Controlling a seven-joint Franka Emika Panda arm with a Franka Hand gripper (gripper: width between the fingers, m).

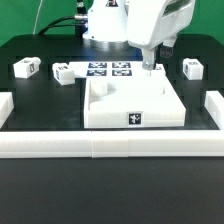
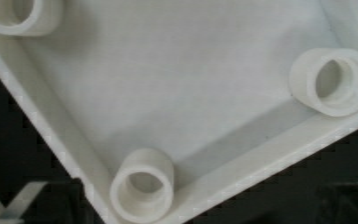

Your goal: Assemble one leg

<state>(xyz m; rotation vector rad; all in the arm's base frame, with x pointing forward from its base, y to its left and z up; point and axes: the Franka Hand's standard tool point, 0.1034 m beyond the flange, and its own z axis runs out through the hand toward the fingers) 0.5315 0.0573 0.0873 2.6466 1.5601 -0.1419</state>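
Four legs, small white blocks with tags, lie on the black table: two at the exterior view's left [image 1: 25, 68] [image 1: 62, 72], one at its right [image 1: 192, 68] and one behind the panel's far right corner. None shows in the wrist view. The large white square panel [image 1: 133, 100] lies in the middle. My gripper [image 1: 148, 64] hangs low over the panel's far right corner, close to the leg behind it. The wrist view shows the panel [image 2: 176, 100] close up with round corner sockets [image 2: 327, 80] [image 2: 149, 182]. My gripper [image 2: 179, 212] looks open there, with its dim fingers wide apart and nothing between them.
The marker board [image 1: 110, 70] lies behind the panel by the arm's base. White border rails run along the front [image 1: 110, 146], the left [image 1: 5, 105] and the right [image 1: 214, 105].
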